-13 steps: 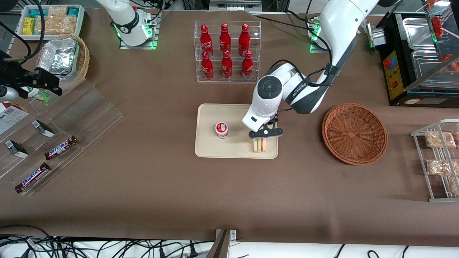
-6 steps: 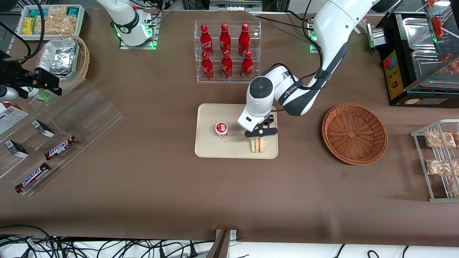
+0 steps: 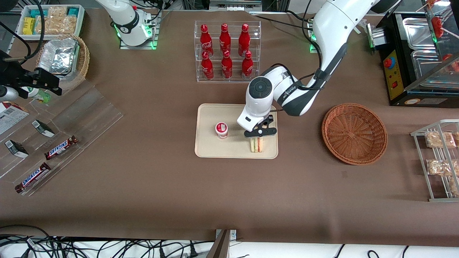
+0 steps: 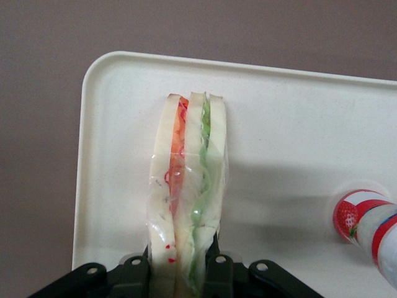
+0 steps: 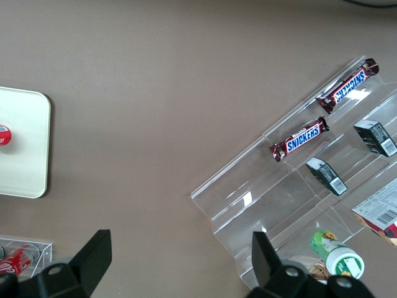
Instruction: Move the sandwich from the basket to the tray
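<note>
The sandwich [image 3: 256,145] [image 4: 186,186], a clear-wrapped wedge with red and green filling, stands on edge over the cream tray [image 3: 208,145] [image 4: 279,124]. It is at the tray's corner nearest the front camera, toward the working arm's end. My left gripper [image 3: 257,139] [image 4: 183,264] is above it and shut on it, one finger pressed against each bread face. I cannot tell whether the sandwich touches the tray floor. The reddish-brown basket [image 3: 354,133] sits beside the tray toward the working arm's end, with nothing in it.
A red-lidded yogurt cup [image 3: 221,129] [image 4: 366,223] stands on the tray beside the sandwich. A clear rack of cola bottles [image 3: 226,50] stands farther from the camera. A wire rack of snack bags [image 3: 441,161] and an acrylic display with Snickers bars [image 3: 61,147] flank the table ends.
The gripper carried the sandwich a little along the tray toward the yogurt cup, then nearly stopped over the last half second. It has stayed shut on the sandwich.
</note>
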Motion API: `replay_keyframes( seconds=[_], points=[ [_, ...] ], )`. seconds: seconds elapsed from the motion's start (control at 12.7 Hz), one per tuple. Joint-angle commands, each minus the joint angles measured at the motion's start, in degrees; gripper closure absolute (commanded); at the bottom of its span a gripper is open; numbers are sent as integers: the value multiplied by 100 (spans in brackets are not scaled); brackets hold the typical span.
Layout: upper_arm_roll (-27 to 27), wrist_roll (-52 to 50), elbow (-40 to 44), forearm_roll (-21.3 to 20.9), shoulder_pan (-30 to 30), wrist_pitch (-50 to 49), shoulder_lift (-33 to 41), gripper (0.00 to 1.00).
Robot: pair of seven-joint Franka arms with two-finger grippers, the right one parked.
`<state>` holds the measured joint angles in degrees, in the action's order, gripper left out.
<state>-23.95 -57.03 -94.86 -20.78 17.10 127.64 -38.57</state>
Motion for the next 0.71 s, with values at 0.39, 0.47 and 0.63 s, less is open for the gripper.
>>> replay_keyframes(
  seconds=[0.39, 0.47, 0.63],
  points=[
    [-21, -63, 134, -181, -13, -90, 51, 0],
    [-22, -54, 143, -146, -49, -151, 200, 0],
    [-39, -28, 274, 38, -128, -685, 507, 0]
  ],
)
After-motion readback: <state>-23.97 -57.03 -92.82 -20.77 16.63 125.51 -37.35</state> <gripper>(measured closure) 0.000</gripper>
